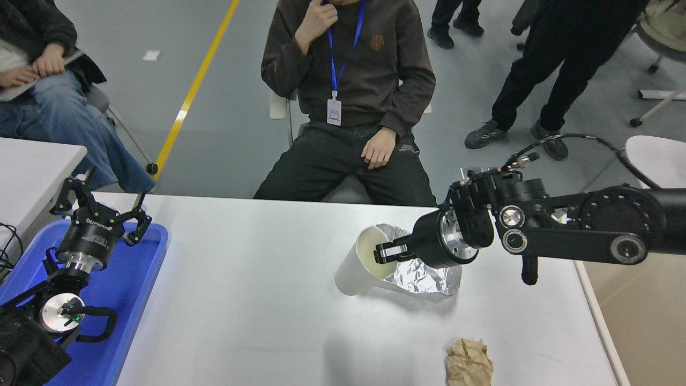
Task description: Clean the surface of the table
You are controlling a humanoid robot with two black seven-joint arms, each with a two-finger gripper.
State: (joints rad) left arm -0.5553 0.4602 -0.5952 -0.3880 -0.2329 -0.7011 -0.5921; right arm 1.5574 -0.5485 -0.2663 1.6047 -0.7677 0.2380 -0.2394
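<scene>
Above the crumpled foil point(426, 276), the right gripper point(387, 252) holds a white paper cup point(360, 264) by its rim, the jaws clamped across the cup's wall with one finger inside the mouth. The cup hangs tilted, its open end turned toward the arm, and seems lifted clear of the table surface point(257, 300), which spreads wide and white beneath everything. Near the foil, toward the robot's side, a brown paper wad point(469, 362) lies by itself. Well to the left of the foil sits a blue tray point(136, 279), and the left gripper point(101, 213) is parked over it with its jaws spread apart. Beyond the surface's right edge, past the foil, a beige bin point(638, 316) waits. By my judgement the clearing is under way: the cup is in hand but not yet dropped anywhere, and the foil and the paper wad are left to collect.
</scene>
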